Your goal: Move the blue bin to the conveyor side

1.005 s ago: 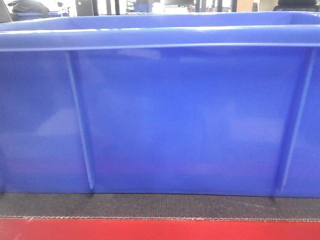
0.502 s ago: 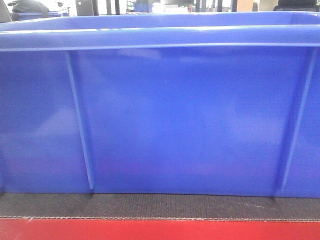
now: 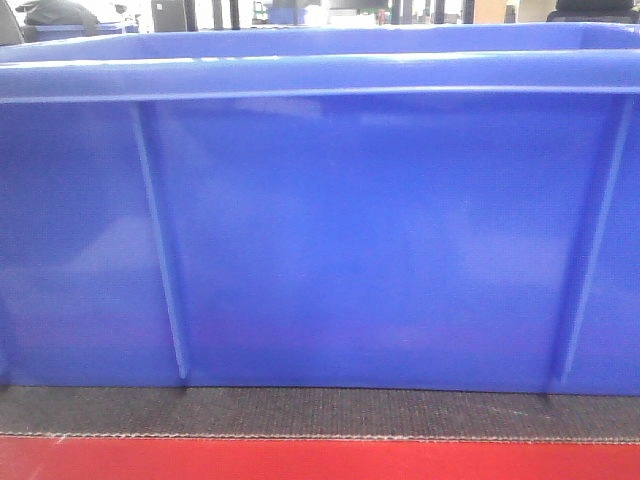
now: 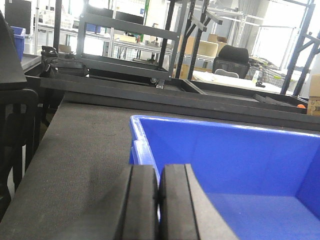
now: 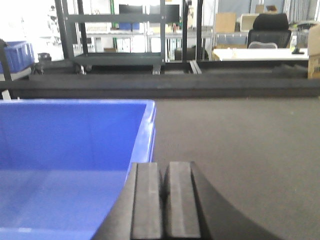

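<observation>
Our left claw (image 4: 158,200) has its two dark pads pressed together with only a thin seam between them, poised at the near left corner of the bin (image 3: 370,240), just by its rim. Whether the pads pinch the rim itself we cannot tell; the contact sits below what the wrist view shows. Our right claw (image 5: 165,200) mirrors it at the bin's right corner, pads likewise closed with a hairline gap, the blue wall just to its left. We judge the two claws flank the bin at opposite ends so it can be shifted squarely without twisting.

The bin stands upright on the black belt (image 3: 300,412), its ribbed wall filling the front view and its base close to the stitched edge above the red strip (image 3: 320,460). Its inside looks empty as far as we can see. Beyond it the belt runs on to a dark rail and shelving (image 4: 125,35). To us the bin seems near or at the conveyor side already.
</observation>
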{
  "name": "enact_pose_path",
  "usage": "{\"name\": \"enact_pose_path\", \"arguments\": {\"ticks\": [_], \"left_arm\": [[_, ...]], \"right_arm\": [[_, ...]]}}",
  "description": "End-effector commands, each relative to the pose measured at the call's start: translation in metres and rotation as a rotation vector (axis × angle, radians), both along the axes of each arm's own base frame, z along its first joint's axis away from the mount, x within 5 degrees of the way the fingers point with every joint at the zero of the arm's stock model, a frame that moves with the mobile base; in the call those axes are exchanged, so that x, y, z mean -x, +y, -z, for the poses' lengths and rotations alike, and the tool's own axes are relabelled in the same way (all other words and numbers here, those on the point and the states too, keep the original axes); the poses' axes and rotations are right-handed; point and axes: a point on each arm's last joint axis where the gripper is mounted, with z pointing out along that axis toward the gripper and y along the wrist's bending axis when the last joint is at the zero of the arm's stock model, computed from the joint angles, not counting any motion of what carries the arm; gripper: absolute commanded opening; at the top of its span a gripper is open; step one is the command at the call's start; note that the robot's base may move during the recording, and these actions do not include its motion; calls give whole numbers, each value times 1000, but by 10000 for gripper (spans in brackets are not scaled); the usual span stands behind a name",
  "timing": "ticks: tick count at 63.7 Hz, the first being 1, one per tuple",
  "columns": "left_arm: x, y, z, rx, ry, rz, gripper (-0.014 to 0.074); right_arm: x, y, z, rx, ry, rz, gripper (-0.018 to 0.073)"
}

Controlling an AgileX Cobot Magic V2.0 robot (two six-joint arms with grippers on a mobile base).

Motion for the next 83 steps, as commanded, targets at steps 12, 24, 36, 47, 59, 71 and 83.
{"name": "enact_pose_path", "arguments": {"ticks": [12,24,36,47,59,71,83], "left_arm": [[1,0,-1,14,-17,-3,-8],[1,0,-1,14,-17,-3,-8],[1,0,-1,14,-17,-3,-8],[1,0,-1,14,-17,-3,-8],[1,0,-1,14,-17,-3,-8],[1,0,-1,14,-17,-3,-8],[1,0,-1,14,-17,-3,-8]], "right_arm": [[-20,3,35,-22,-7,-12,-79],[-26,2,46,33,-10,6,-79],[-35,4,65,36,-84,-4,-79],[-39,5,80,38,-61,-7,-79],[-42,5,89,31,-80,-11,-79],[-43,6,98,-8,-85,-16,-79],[-43,6,98,22,-88,-13,-79]]}}
